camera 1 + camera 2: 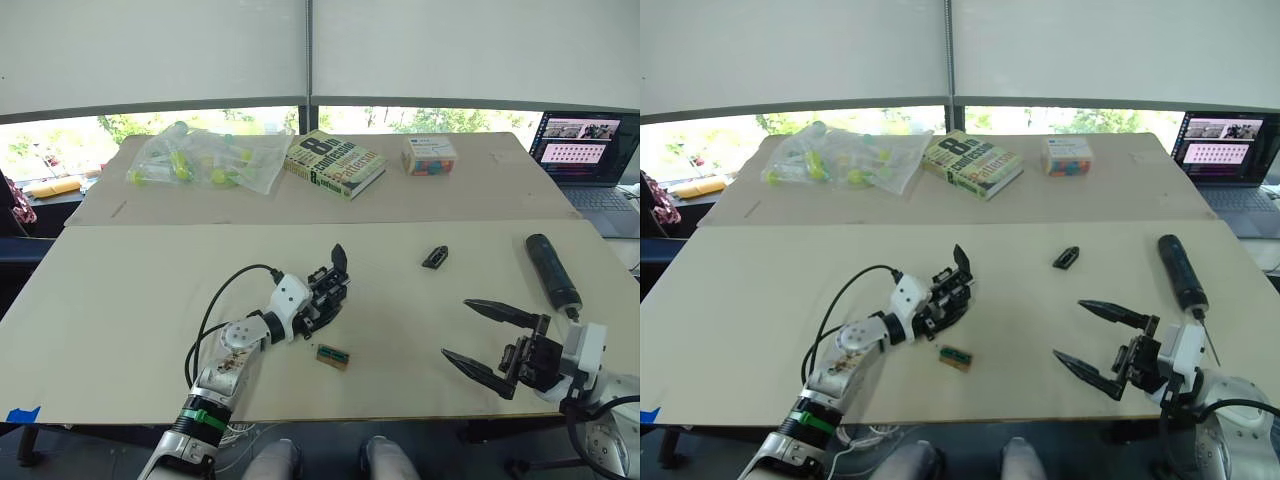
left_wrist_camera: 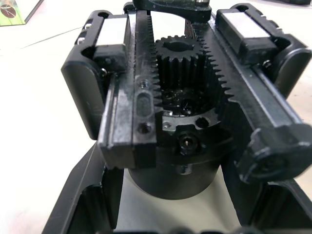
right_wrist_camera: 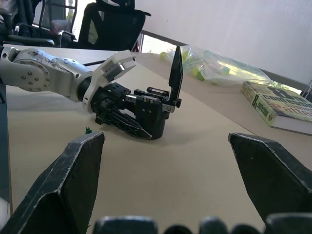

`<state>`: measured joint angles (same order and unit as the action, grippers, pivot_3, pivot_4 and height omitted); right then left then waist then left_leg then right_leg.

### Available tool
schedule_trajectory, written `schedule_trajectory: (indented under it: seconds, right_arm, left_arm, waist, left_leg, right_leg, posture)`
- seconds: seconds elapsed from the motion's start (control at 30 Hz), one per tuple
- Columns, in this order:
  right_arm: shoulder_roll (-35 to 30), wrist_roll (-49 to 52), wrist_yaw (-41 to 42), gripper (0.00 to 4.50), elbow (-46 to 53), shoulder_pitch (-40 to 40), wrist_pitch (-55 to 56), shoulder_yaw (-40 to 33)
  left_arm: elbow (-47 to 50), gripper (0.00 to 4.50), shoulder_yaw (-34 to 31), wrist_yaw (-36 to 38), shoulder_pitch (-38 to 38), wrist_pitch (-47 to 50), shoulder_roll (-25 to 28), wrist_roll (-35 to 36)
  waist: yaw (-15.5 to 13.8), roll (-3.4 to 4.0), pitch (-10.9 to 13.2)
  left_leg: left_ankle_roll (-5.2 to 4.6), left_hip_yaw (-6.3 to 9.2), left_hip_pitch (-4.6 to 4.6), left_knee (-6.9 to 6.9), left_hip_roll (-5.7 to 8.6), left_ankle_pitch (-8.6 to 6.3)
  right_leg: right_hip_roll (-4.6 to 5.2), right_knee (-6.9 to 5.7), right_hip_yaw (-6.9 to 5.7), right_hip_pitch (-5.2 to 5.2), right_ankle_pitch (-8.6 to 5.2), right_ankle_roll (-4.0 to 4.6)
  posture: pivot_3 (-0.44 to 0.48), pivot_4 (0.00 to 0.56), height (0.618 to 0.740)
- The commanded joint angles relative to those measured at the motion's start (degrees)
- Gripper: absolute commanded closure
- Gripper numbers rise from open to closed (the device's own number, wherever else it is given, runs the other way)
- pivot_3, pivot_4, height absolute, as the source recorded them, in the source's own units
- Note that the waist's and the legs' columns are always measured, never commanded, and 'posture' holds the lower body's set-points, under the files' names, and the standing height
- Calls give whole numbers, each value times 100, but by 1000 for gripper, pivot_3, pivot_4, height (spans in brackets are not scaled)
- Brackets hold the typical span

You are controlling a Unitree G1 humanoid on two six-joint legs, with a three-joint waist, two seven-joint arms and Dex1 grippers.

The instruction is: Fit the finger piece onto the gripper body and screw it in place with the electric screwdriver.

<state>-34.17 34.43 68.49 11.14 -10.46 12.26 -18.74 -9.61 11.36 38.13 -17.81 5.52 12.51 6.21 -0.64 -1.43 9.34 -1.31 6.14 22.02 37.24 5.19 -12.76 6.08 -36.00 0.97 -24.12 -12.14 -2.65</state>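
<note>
The gripper body [image 1: 330,290] stands on the near table's middle, its one pointed black finger [image 1: 340,260] sticking up. My left gripper [image 1: 318,303] is opening around its round base; the left wrist view shows the body's gear and racks [image 2: 183,63] close up, between my fingers [image 2: 80,200]. The finger piece [image 1: 434,257] lies alone on the table, to the right of the body. Farther right lies the electric screwdriver [image 1: 553,268], its bit toward the near edge. My right gripper [image 1: 457,328] hovers open and holds nothing, nearer the front edge than the finger piece; its view faces the gripper body [image 3: 151,117].
A small green-and-brown block [image 1: 332,356] lies just in front of the gripper body. On the far table are a plastic bag of yellow-green items [image 1: 205,158], a book [image 1: 333,163] and a small box [image 1: 429,156]. A laptop [image 1: 590,160] stands at the far right.
</note>
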Motion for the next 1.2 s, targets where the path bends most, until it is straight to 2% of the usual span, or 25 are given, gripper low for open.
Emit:
schedule_trajectory:
  seconds: [0.03, 0.1, 0.13, 0.27, 0.47, 0.57, 0.83, 1.03, 1.2]
  right_arm:
    - [-56, 81, 8, 0, 163, -4, 105, -129]
    - [-50, 74, 7, 0, 152, 9, 105, -116]
    - [-48, 69, 2, 0, 149, 20, 101, -106]
    - [-31, 40, -39, 0, 149, 67, 85, -64]
    - [-8, 7, -122, 0, 210, 63, 79, -29]
    - [3, -10, -190, 0, 265, 23, 76, -22]
    - [39, -16, -358, 0, 501, -214, 67, -45]
    - [13, 0, -459, 0, 637, -420, 86, -155]
    - [15, -25, -517, 0, 665, -457, 106, -150]
  left_arm:
    - [314, 1121, -79, -41, 100, 175, -20, 144]
    - [385, 275, -103, -51, 135, 247, 3, 173]
    - [421, 40, -123, -27, 148, 276, 34, 199]
    - [460, 40, -280, 227, 130, 440, 265, 383]
    - [202, 40, -407, 1149, -21, 306, 838, 705]
    - [-319, 40, -421, 1721, -339, 46, 954, 814]
    - [-2134, 40, -349, 2347, -1372, -753, 706, 635]
    - [-2650, 40, -253, 2802, -1623, -1182, 589, 520]
    - [-2923, 40, -269, 2797, -1697, -1402, 450, 422]
  waist:
    - [1, 1, 0]
    - [0, 1, 0]
    - [-3, 1, 0]
    - [10, 1, -1]
    - [6, 4, -2]
    - [-4, 4, -1]
    - [-10, 3, -1]
    - [17, 3, -1]
    - [0, 4, -1]
  left_leg:
    - [0, 0, -1, 0, 0, 0]
    - [0, 0, -1, 0, 0, 0]
    - [0, 0, -2, 0, 0, 0]
    - [0, 0, -3, 0, -1, 0]
    - [0, 0, -4, 0, -2, 0]
    - [0, 0, -3, 1, -1, 0]
    - [-1, 0, 0, 7, 2, 0]
    - [-1, 0, -1, 7, 2, 0]
    - [-1, 0, -2, 8, 2, 0]
  right_leg:
    - [0, 0, 0, 1, 0, 0]
    - [0, 0, 0, 1, 0, 0]
    - [0, 0, 0, 2, 0, 0]
    - [-1, -1, 0, 2, 0, 0]
    - [-2, -3, -1, 0, 0, 0]
    - [-2, -2, 0, 1, 0, 0]
    - [-1, -2, -2, 3, 1, 0]
    - [-2, -5, -2, 2, 1, -1]
    - [-2, -5, -2, 3, 1, -1]
  posture:
    - [0, 150, 740]
    - [0, 150, 740]
    - [0, 150, 740]
    - [0, 150, 740]
    - [0, 150, 740]
    - [0, 150, 740]
    - [0, 150, 740]
    - [0, 150, 740]
    - [0, 150, 740]
